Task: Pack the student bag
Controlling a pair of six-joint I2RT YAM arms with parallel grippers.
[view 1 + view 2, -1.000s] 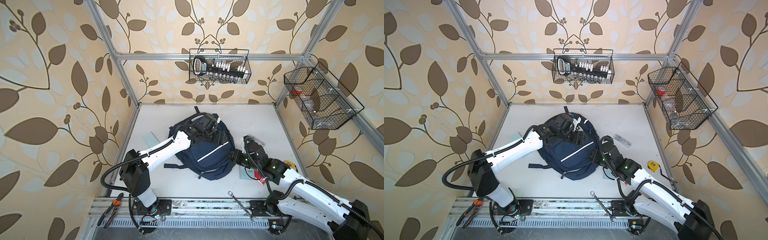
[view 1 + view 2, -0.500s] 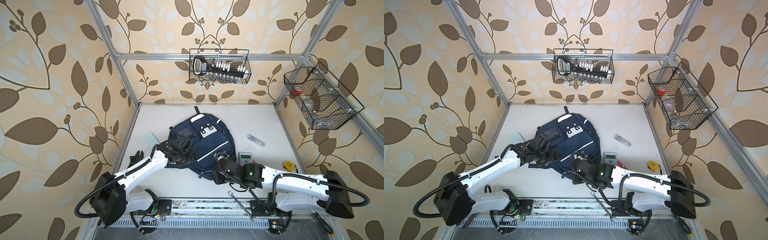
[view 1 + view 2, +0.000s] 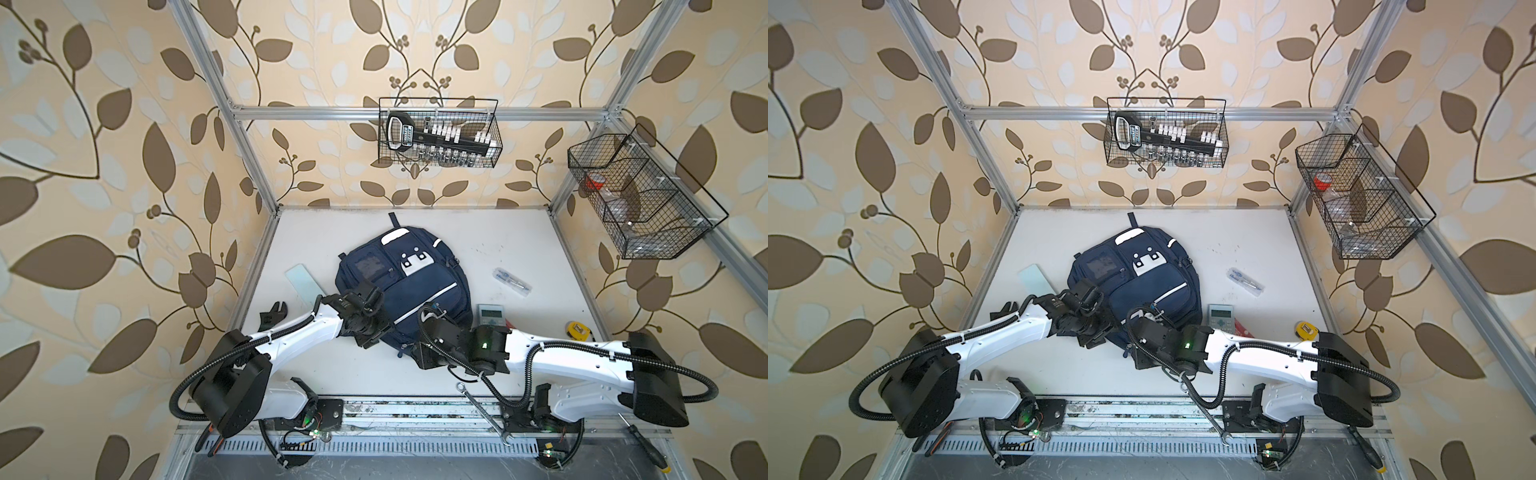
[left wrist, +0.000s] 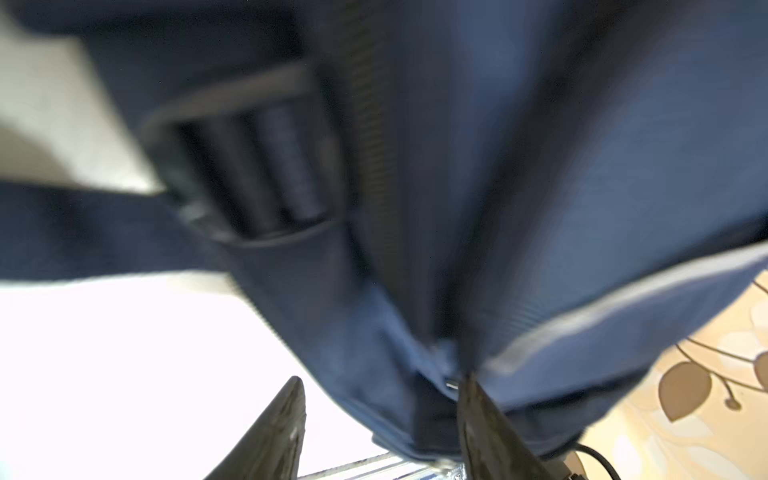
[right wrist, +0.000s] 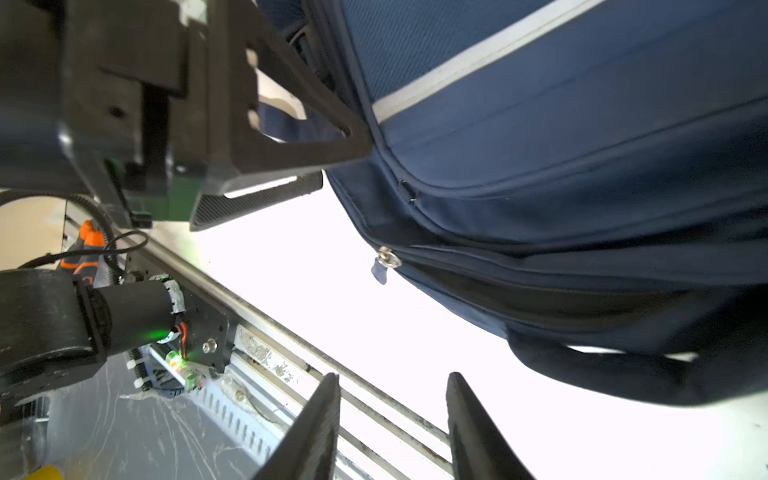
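The student bag [image 3: 409, 286], navy with white stripes and a white patch, lies flat in the middle of the table in both top views [image 3: 1142, 291]. My left gripper [image 3: 371, 334] is at the bag's near left corner. In the left wrist view it [image 4: 380, 386] is open, with the bag's corner [image 4: 374, 332] between the fingers and one fingertip [image 4: 471, 399] against the fabric by a zip pull. My right gripper [image 3: 417, 353] hangs at the bag's near edge. In the right wrist view it [image 5: 392, 380] is open and empty, a short way from a zip pull [image 5: 384, 262].
Right of the bag lie a grey calculator [image 3: 490, 316], a clear pen pack [image 3: 512, 281] and a yellow tape measure [image 3: 577, 330]. To the left lie a pale green card [image 3: 304, 284] and a black wrench [image 3: 274, 316]. A spanner [image 3: 484, 411] lies on the front rail.
Both arms have drawn back from the bag's top and right side to its near edge. The bag now lies flat, front up. The left jaws have narrowed.
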